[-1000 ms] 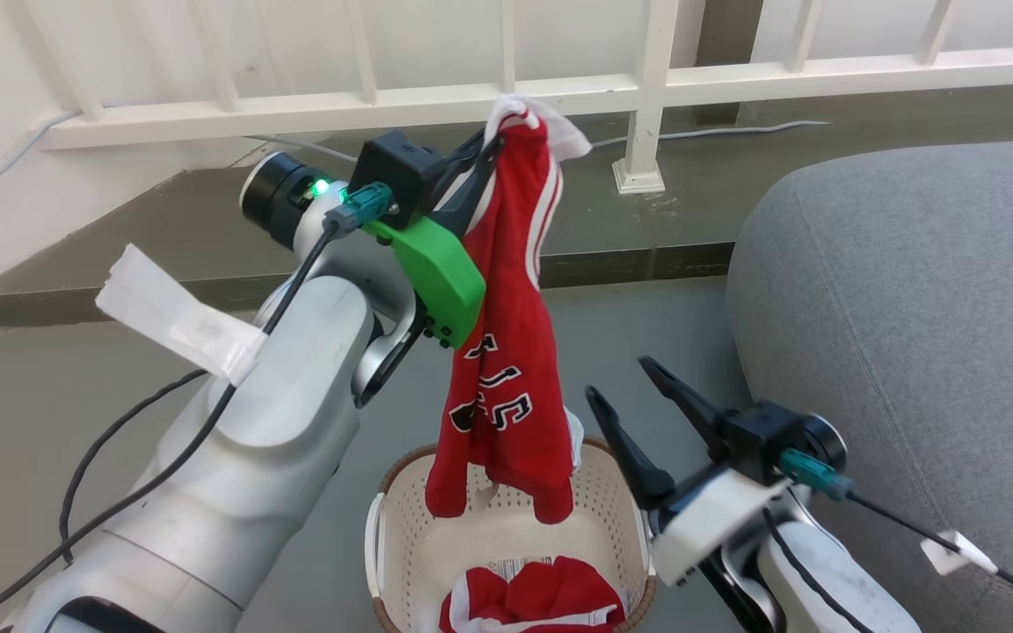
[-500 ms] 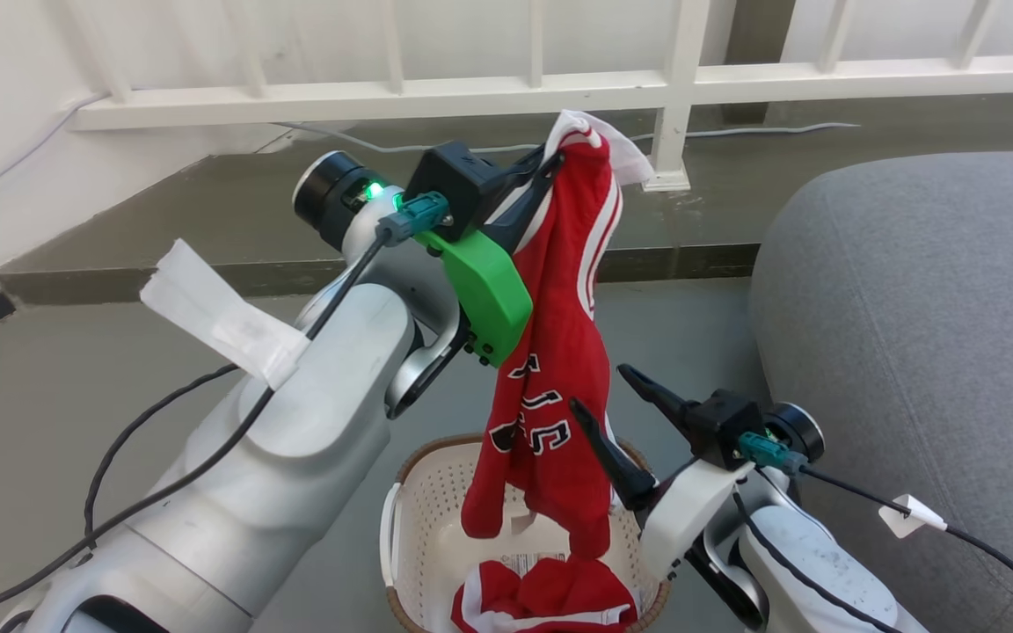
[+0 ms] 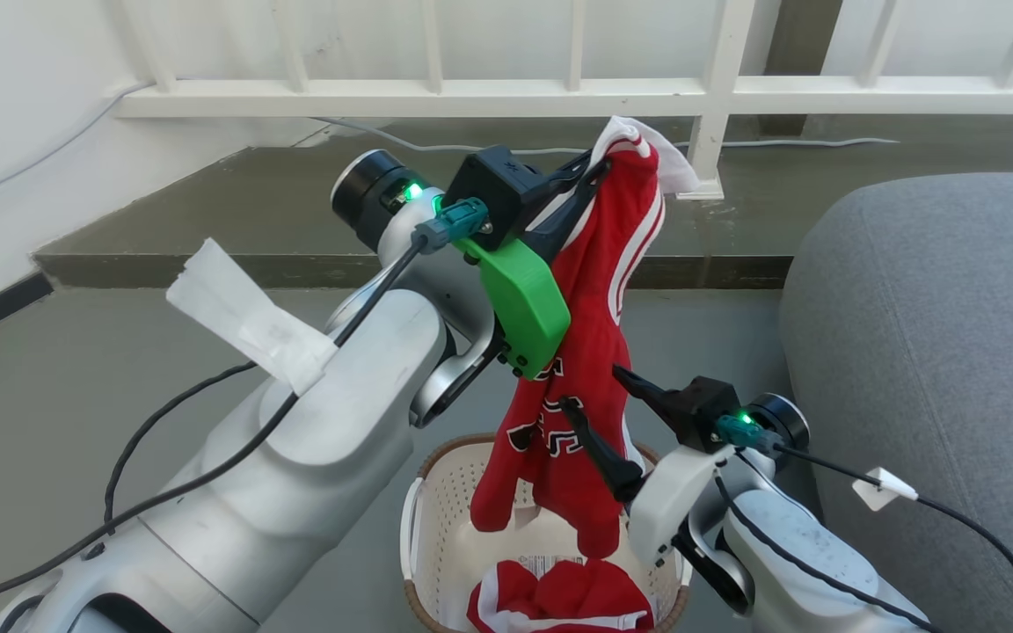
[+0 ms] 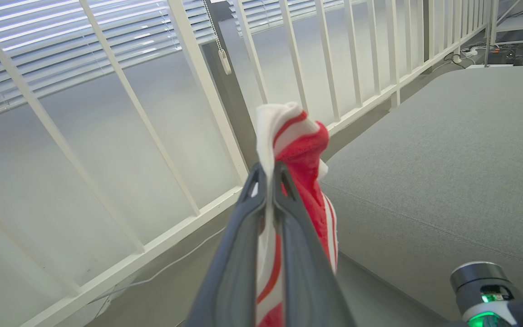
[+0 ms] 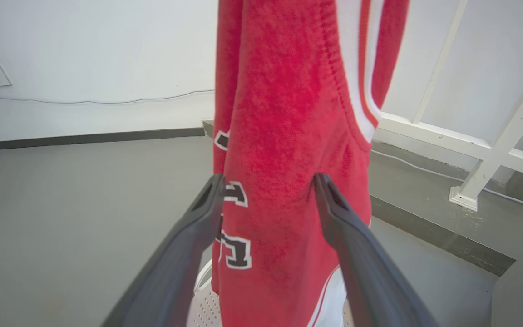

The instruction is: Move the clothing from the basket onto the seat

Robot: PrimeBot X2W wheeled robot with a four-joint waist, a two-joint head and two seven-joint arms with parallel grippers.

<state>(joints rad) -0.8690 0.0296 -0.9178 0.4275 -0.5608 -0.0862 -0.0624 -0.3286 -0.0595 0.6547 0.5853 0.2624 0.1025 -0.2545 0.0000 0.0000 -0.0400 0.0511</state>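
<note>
A red garment [image 3: 586, 352] with white stripes and black-and-white lettering hangs above the basket [image 3: 441, 519], its lower end dangling inside the rim. My left gripper [image 3: 599, 163] is shut on the garment's white-trimmed top edge; the left wrist view shows this same gripper [image 4: 268, 171] pinching the cloth [image 4: 300, 150]. My right gripper [image 3: 589, 389] stands open, its fingers either side of the hanging cloth at the lettering. In the right wrist view the same gripper [image 5: 269, 180] has the garment [image 5: 284, 113] just beyond its tips. A second red garment [image 3: 559, 598] lies in the basket. The grey seat [image 3: 929, 352] is at the right.
A white railing [image 3: 717, 97] runs along the back on a raised dark step [image 3: 251, 220], with a cable lying on it. Grey floor [image 3: 76, 378] surrounds the basket. Paper tags [image 3: 243, 321] and black cables hang from both forearms.
The camera has turned, shifting the picture. My left gripper has carried the hanging garment a little toward the seat. My right gripper has closed in on the cloth, still open.
</note>
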